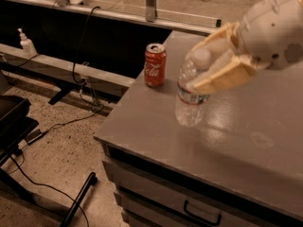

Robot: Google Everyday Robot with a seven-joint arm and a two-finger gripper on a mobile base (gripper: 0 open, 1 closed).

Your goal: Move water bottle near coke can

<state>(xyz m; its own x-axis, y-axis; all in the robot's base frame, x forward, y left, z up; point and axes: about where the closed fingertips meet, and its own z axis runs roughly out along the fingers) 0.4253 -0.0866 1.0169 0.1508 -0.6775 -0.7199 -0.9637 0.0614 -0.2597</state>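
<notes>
The water bottle (191, 100) is clear ribbed plastic with a white cap and a dark label band. It hangs tilted a little above the grey cabinet top (246, 126). My gripper (194, 72) reaches in from the upper right, and its cream fingers (222, 74) are shut around the bottle's neck and shoulder. The coke can (155, 65), red with white script and a silver top, stands upright just left of the bottle, a short gap away, near the cabinet's left edge.
The cabinet's front edge runs close below the bottle, with drawers and a black handle (202, 216) under it. A pump bottle (26, 42) stands on a low ledge at the left. Cables (57, 122) and a black chair base (14, 122) lie on the floor.
</notes>
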